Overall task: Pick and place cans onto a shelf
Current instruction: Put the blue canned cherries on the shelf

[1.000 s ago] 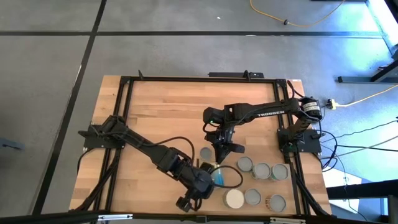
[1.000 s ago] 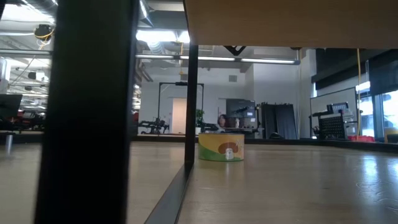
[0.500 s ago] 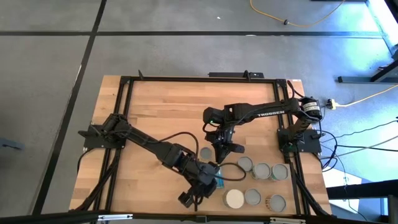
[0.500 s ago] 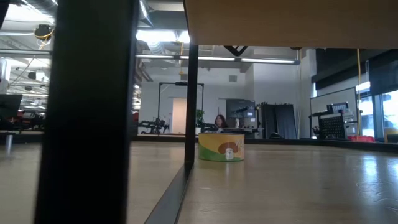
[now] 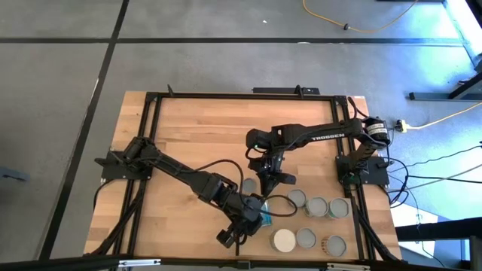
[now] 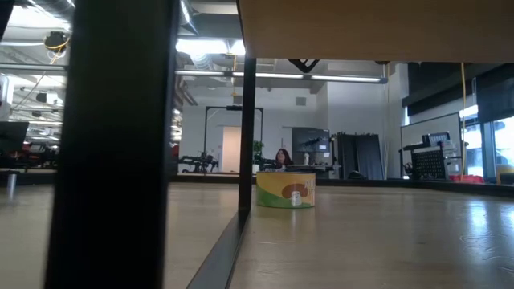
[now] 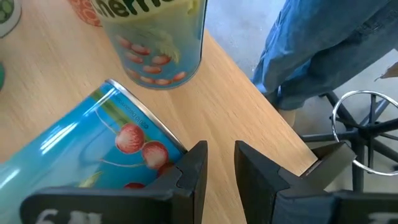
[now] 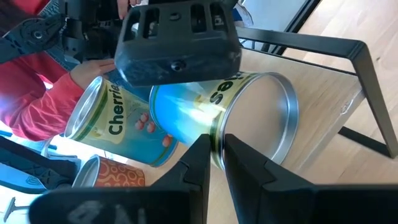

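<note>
Blue cherry-label tin (image 7: 93,155) is lying on its side on the raised wooden shelf (image 5: 188,135), near the front edge. Its silver end faces the right arm, and it is already on the shelf.

The left end effector (image 7: 221,152) is down at the tin with its fingers a little apart and nothing between them. One finger sits against the tin's side, so it is beside the tin, not around it. I read this as a nudge or a line-up on a tipped tin rather than a grasp.

The left arm stretches diagonally from its base at the left rail, low and long, with the wrist over the blue tin.

The right end effector (image 8: 214,146) hangs just behind the tin, nearly clenched and empty. That arm is folded back from the right rail with the forearm pointing down at the bench. It looks parked to brace or take over, which is my guess.

An upright yellow-green "Cherries" tin (image 8: 115,124) stands just beside the blue one. The remaining grey- and white-topped tins (image 5: 316,207) are clustered at the front right.

The pale wood panel (image 6: 369,28) across the top of the low view is the shelf, I think. A green-yellow tin (image 6: 285,190) stands on the surface below it.

A person's hand on a red sleeve (image 8: 93,71) is close to the front edge, so watch clearance.

Risk: a tin on its side rolls, so it needs righting.
</note>
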Motion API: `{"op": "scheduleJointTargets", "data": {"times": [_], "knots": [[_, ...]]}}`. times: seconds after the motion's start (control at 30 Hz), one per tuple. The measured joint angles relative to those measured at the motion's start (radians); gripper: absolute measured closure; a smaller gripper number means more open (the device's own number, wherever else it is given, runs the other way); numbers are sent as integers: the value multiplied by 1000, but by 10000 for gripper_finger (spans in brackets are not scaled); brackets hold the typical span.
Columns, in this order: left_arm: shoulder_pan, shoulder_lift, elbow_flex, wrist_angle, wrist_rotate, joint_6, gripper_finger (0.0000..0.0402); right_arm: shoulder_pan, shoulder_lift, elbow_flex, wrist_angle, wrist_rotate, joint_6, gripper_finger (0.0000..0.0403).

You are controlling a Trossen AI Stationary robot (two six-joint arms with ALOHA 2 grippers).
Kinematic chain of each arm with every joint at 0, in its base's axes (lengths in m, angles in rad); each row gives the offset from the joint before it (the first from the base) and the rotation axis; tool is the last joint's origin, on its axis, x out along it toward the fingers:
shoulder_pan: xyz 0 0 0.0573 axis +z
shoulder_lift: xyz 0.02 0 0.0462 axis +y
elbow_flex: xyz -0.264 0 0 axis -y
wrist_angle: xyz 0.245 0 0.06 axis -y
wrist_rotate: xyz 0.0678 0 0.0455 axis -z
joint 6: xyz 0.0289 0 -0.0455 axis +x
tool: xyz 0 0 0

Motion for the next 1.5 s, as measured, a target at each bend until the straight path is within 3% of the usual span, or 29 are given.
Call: {"op": "scheduleJointTargets", "data": {"times": [0.33, 0.77, 1.07, 1.5], "knots": [[-1, 0, 0, -15, -40, -1, 328, 16, 0, 0, 0, -20, 22, 352], [3, 0, 0, -17, -97, -21, 328, 73, -2, 0, 8, 33, 17, 353], [2, 0, 0, -19, -95, -28, 328, 73, -3, 1, 22, 41, -20, 397], [2, 0, 0, -54, -114, -72, 328, 60, -2, 1, 67, 65, -35, 401]]}}
